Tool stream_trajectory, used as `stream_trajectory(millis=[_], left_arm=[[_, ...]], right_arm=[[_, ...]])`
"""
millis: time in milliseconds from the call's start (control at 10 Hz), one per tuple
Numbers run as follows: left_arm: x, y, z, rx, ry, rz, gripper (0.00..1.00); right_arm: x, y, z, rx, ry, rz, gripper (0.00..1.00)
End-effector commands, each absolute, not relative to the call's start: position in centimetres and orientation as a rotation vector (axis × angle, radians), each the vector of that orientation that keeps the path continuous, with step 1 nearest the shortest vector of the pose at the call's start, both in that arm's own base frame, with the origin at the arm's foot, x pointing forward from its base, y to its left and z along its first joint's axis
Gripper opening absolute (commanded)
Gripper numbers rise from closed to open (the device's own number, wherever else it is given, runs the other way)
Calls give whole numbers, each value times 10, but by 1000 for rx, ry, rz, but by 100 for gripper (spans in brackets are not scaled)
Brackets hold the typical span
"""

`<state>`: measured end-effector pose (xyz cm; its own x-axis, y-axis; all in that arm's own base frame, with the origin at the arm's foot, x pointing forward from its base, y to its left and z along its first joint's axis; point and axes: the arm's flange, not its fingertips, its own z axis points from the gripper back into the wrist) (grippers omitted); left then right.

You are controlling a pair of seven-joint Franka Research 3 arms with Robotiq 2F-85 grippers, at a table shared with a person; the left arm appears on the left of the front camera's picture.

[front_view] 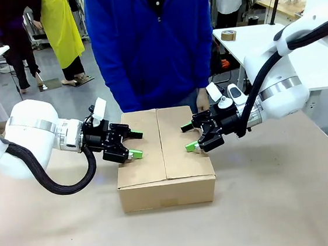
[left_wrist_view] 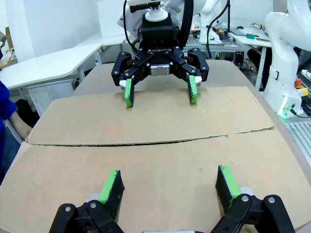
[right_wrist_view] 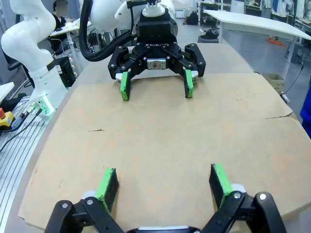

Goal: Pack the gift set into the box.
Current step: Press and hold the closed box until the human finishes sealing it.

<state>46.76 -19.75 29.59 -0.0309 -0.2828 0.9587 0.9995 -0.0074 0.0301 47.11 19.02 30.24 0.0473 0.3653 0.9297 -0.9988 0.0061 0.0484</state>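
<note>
Corrugated brown box [front_view: 163, 158] looks light, stiff and easily dented; both the left gripper [front_view: 134, 144] and right gripper [front_view: 188, 137] hover spread wide and empty over its closed flaps, best gripped at the edges.

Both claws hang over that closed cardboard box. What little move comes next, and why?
Probably both press down on the flaps. The box already has its two top flaps folded shut, meeting at a seam. The left end effector and right end effector are open and empty, one over each flap.
</note>
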Motion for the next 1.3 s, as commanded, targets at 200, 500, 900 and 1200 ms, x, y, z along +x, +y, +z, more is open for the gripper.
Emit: stream_trajectory(millis=[200,500,900,1200], left_arm=[[466,-197,293,-974,-1013,-1361,100],[466,-197,293,-974,-1013,-1361,100],[466,-197,293,-974,-1013,-1361,100],[466,-197,293,-974,-1013,-1361,100]], right_arm=[[471,191,300,958,-891,1329,100],[471,191,300,958,-891,1329,100],[471,191,300,958,-891,1329,100],[471,191,300,958,-891,1329,100]])
